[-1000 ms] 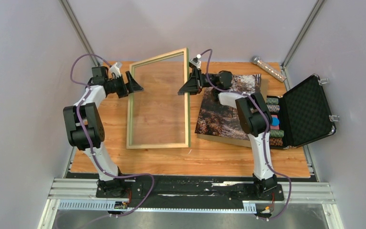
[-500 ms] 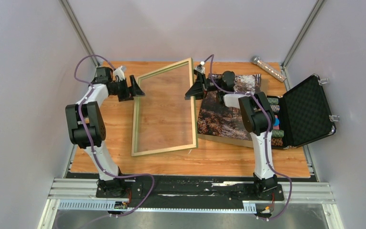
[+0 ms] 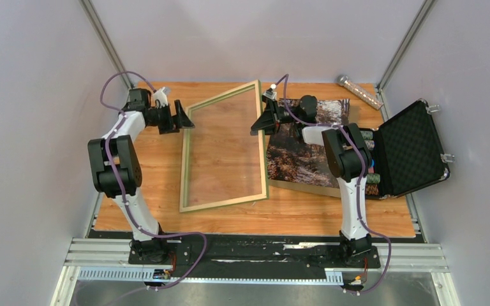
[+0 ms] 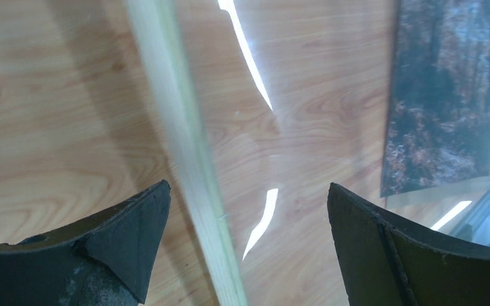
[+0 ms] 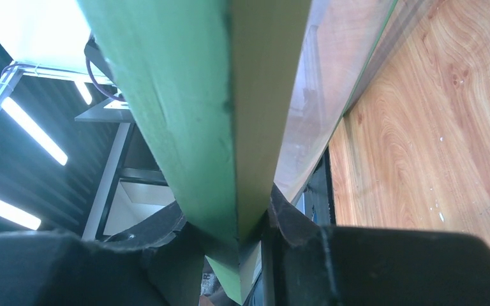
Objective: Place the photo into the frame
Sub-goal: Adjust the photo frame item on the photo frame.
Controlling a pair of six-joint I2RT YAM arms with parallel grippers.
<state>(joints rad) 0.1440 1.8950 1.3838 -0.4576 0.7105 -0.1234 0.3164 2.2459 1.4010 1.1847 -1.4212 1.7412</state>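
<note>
The frame point(image 3: 223, 202) stands tilted over the middle of the table, pale wood side up and its right rail raised. My right gripper point(image 3: 261, 121) is shut on that right rail; in the right wrist view its fingers point(image 5: 293, 223) pinch the green-and-wood rail point(image 5: 185, 95). My left gripper point(image 3: 187, 116) hangs open at the frame's upper left corner. Seen from the left wrist, the pale rail point(image 4: 185, 146) runs between the wide-apart jaws without touching them. The photo point(image 3: 300, 150), an autumn forest print, lies face up on a brown backing board point(image 3: 306, 185) at the right, and also shows as photo point(image 4: 446, 95).
An open black case point(image 3: 415, 150) with stacked poker chips point(image 3: 369, 180) sits at the right table edge, close to the board. A glittery tube point(image 3: 360, 92) lies at the back right corner. Grey walls enclose the table on three sides.
The right gripper has swung the frame to the right and turned it, but its green edges still show and the pale side still faces up. The left gripper has shifted slightly and stayed open.
</note>
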